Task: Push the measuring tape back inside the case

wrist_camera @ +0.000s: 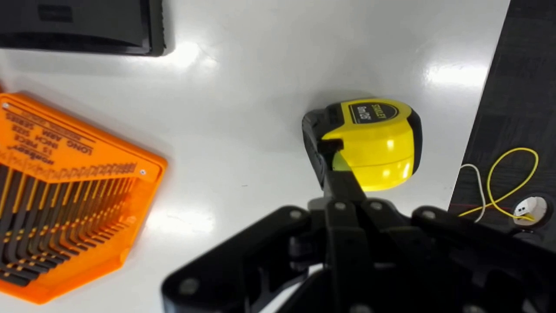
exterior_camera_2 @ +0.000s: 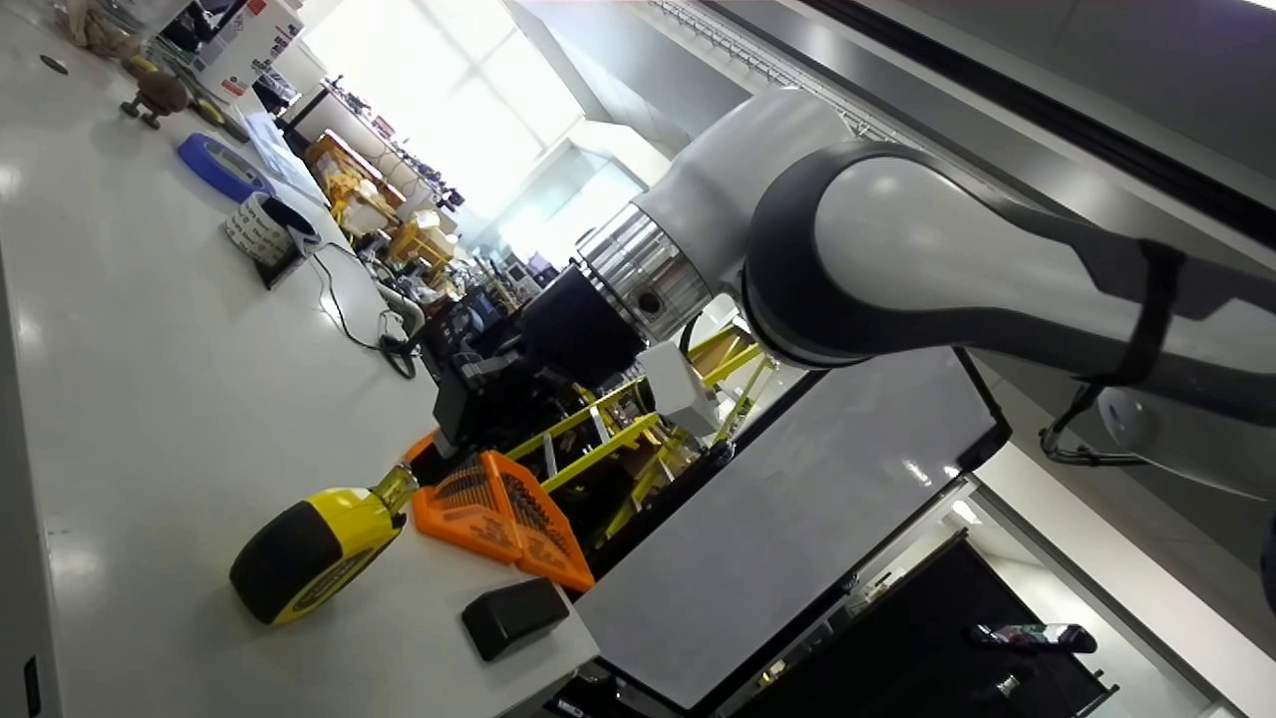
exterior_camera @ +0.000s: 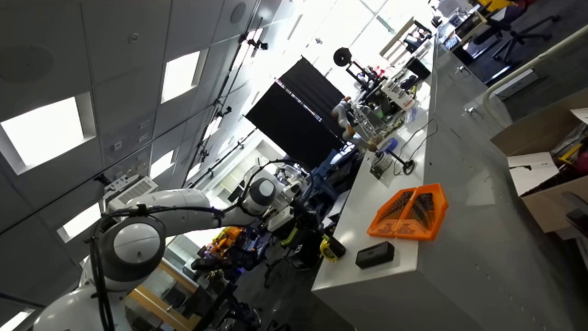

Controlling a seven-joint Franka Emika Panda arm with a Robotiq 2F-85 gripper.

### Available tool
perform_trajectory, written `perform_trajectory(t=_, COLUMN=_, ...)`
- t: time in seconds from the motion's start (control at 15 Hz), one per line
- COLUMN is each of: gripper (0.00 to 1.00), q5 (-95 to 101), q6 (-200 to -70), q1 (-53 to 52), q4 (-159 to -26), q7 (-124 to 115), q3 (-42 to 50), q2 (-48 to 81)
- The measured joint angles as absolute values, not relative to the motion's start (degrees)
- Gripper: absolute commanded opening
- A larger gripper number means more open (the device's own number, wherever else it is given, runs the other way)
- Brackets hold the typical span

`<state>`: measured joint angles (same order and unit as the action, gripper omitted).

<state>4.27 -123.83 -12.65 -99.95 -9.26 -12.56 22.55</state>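
The case (wrist_camera: 378, 154) sits on the table (wrist_camera: 243, 143), and in an exterior view its tape (exterior_camera_2: 396, 489) sticks out toward the gripper (wrist_camera: 341, 178). Above the case the gripper's jaws are together — whether the tape is between them, I cannot tell — while the tray (wrist_camera: 82, 148) and box (wrist_camera: 87, 26) lie apart from the case.

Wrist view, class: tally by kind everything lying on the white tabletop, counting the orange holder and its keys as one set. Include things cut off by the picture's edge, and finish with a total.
Tape measure: 1
Orange key set: 1
Black block: 1
Total: 3
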Motion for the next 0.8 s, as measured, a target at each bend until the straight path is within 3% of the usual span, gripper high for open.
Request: perform_trajectory(t=0.8, gripper=0.0, q5=4.3, q6=-123.8, q1=-12.6, q4=-99.9, q7=-9.3, q3=-12.3, q2=23.6)
